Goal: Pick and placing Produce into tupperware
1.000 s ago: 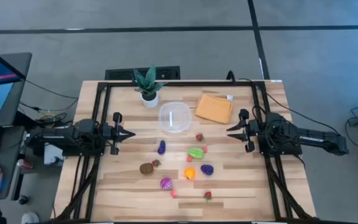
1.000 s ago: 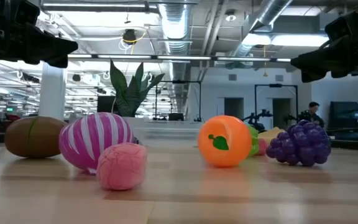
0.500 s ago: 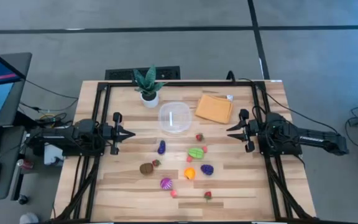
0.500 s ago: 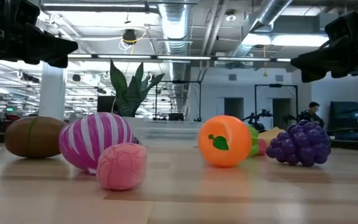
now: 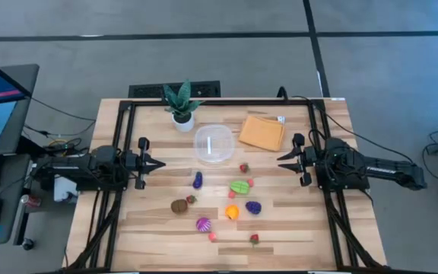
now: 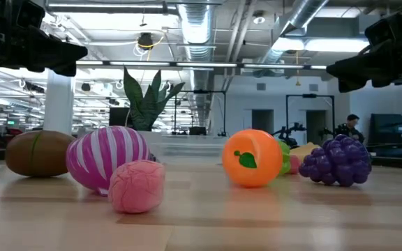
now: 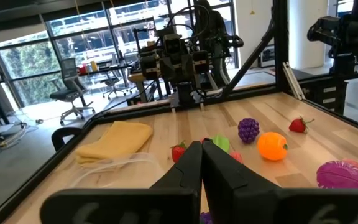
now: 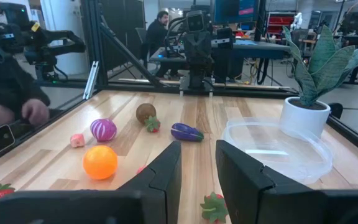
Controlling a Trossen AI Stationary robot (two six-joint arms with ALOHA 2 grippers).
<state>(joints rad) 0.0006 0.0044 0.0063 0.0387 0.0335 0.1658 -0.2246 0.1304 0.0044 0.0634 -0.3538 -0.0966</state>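
The toy produce [image 5: 239, 186] lies scattered mid-desk just beside the empty tub [image 5: 214, 143] — small, light, probably soft pieces, best pinched across their middles — while the left hand [image 5: 160, 163], fingers closed, and the right hand [image 5: 281, 160], slightly parted, wait at opposite sides.
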